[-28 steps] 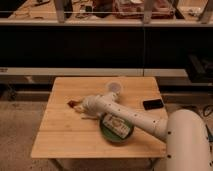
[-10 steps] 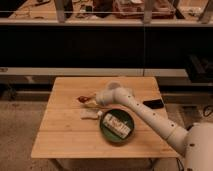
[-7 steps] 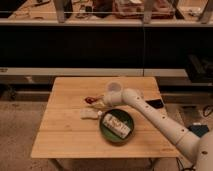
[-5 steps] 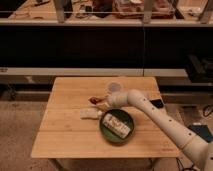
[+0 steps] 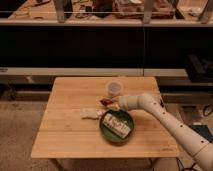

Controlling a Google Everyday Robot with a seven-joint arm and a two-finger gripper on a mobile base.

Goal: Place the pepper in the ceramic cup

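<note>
The small dark red pepper [image 5: 105,101] hangs at the tip of my gripper [image 5: 111,104], just above the wooden table [image 5: 65,131]. The gripper is shut on it. My white arm reaches in from the lower right. The white-grey ceramic cup [image 5: 114,88] stands upright just behind the gripper, slightly to its right, a short way off. I cannot see inside the cup.
A green round plate [image 5: 103,132] lies just in front of the gripper with a pale patterned packet [image 5: 117,124] on it. Another pale whitish packet [image 5: 91,113] lies on the table left of the plate. Dark shelving stands behind the table.
My gripper has carried the pepper from the table's left-middle rightward to just in front of the cup. The arm has swung out to the right.
</note>
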